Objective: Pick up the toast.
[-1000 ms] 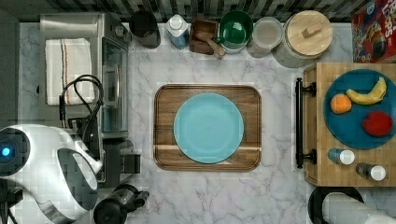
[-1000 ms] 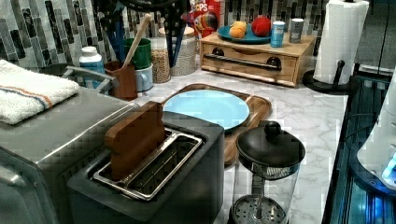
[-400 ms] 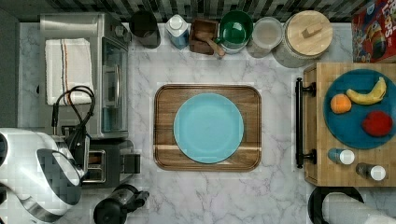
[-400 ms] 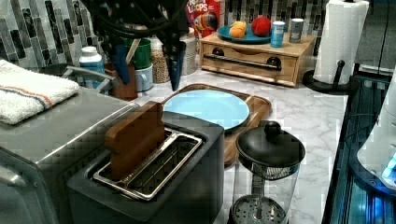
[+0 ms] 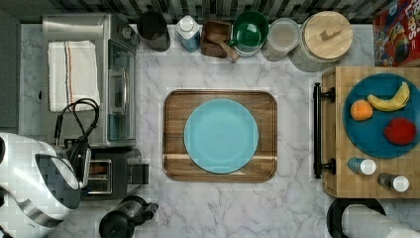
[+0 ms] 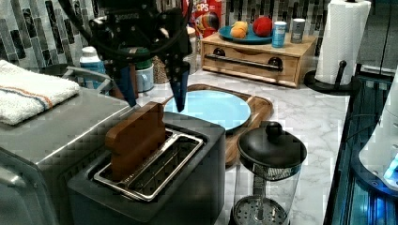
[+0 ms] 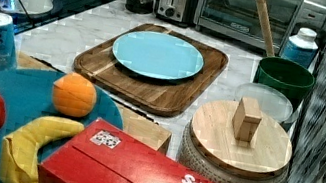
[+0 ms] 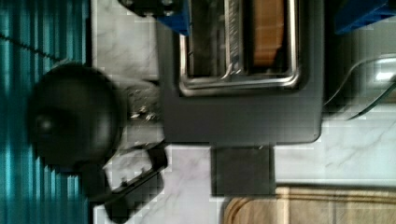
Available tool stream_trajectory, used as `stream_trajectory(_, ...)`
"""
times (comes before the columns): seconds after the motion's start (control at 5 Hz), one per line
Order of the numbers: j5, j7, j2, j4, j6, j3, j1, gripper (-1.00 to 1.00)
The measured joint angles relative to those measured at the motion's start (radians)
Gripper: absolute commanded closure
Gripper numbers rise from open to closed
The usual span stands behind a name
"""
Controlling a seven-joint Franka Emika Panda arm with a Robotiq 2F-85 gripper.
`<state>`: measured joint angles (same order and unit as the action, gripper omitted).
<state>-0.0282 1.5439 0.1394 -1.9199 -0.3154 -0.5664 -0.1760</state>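
- The robot's claw [image 6: 152, 89] hung above the toaster [image 6: 155, 187] on the marble desk [image 5: 297, 208], its two dark blue fingers [image 6: 179, 89] spread apart and gripping nothing.
- The toast [image 6: 136, 138], a reddish-brown slice, stood upright in the toaster's slot on the side nearer the toaster oven [image 6: 51, 140], its upper half rising above the metal rack.
- In the left view, the claw's fingertips hovered just over the slice's far top edge, one on each side of it, not touching it.
- In the wrist view, the toast [image 8: 267, 32] showed as a brown strip in one slot of the toaster [image 8: 243, 116], with the other slot beside it bare.
- A glass coffee press [image 6: 267, 178] with a black lid stood just beside the toaster, on the side away from the toaster oven.
- A folded white towel [image 5: 72, 74] lay on top of the toaster oven.
- Beyond the toaster in the left view, a light blue plate [image 5: 221, 135] sat in the middle of a wooden tray [image 5: 173, 104].
- In the top view, the arm's white body [image 5: 34, 183] covered part of the toaster [image 5: 116, 173].
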Motion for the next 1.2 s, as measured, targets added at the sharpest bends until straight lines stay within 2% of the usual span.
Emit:
stream_trajectory(0.2,-0.034,0.001,0.0,-0.014,-0.061,0.009,0.011,-1.0)
stream_trajectory(0.4,-0.076,0.001,0.0,-0.015,-0.091,0.019,0.022,-0.58)
stream_trajectory(0.6,-0.152,0.001,-0.014,-0.031,-0.146,0.018,0.04,0.8)
stream_trajectory(0.8,-0.162,0.0,-0.022,-0.048,-0.21,0.017,0.047,1.0)
stream_trajectory(1.2,-0.163,-0.002,-0.034,-0.121,-0.248,-0.028,0.058,1.0)
